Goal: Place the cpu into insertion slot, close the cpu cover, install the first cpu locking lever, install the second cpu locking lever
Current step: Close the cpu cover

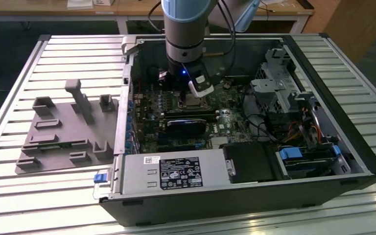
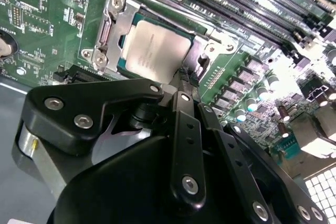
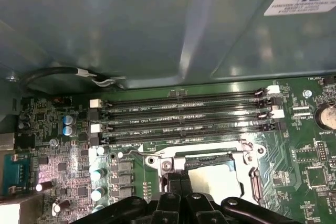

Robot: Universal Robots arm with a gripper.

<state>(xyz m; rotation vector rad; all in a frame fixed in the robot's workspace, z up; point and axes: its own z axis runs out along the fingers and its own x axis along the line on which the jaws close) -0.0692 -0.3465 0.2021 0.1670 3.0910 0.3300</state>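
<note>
A robot arm reaches down into an open computer case (image 1: 344,147) that lies on a slatted metal counter (image 1: 18,196). Its claw (image 1: 196,94) hangs over the middle of the green motherboard (image 1: 234,120). In both wrist views the claw's (image 2: 185,77) two narrow black fingers (image 3: 175,184) are pressed together with nothing visible between them. Their tips sit at the edge of the insertion slot (image 2: 124,62).

The cpu (image 2: 155,48) lies flat in that slot with its silvery-grey top facing up. The cpu cover (image 2: 113,22), a bright metal frame, lies around the chip, which shows through its window. In the first wrist view the cpu (image 3: 216,179) shows just beyond the claw (image 3: 181,178), with the far bar of the cpu cover (image 3: 207,151) across it. Four long black memory slots (image 3: 184,114) run on the far side of the socket.

In the exterior view, a power supply (image 1: 168,176) fills the near edge of the case. A grey moulded fixture plate (image 1: 57,139) rests on the counter beside the case, at the exterior view's left.
</note>
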